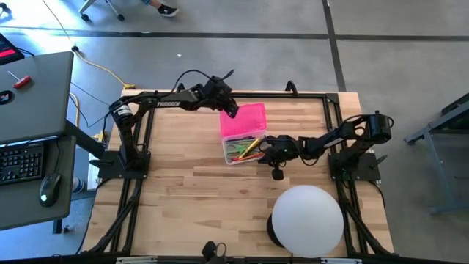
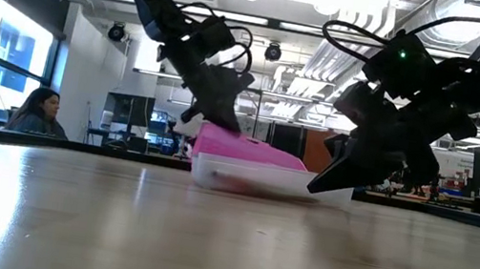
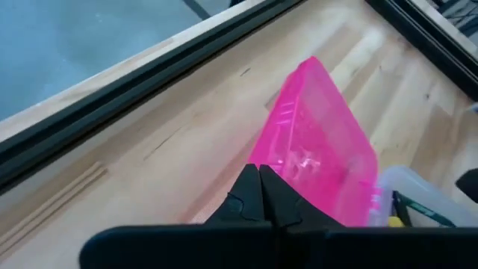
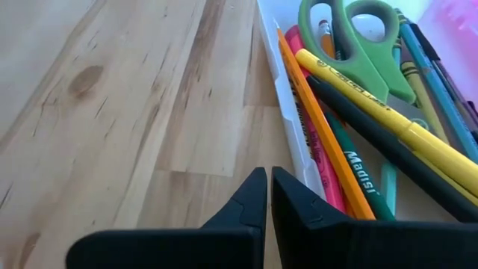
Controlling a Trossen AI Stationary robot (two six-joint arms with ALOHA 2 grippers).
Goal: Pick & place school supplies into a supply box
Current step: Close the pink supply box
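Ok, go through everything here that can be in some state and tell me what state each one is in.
supply box: open, holding the supplies
pink lid: raised, tilted back
pens and pencils: lying in the box
scissors: blades closed, in among the pens
left gripper: shut, at the lid's edge
right gripper: shut, empty, beside the box

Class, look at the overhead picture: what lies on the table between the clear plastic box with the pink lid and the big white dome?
Nothing but bare wooden table; in the high view, the box and dome stand apart.
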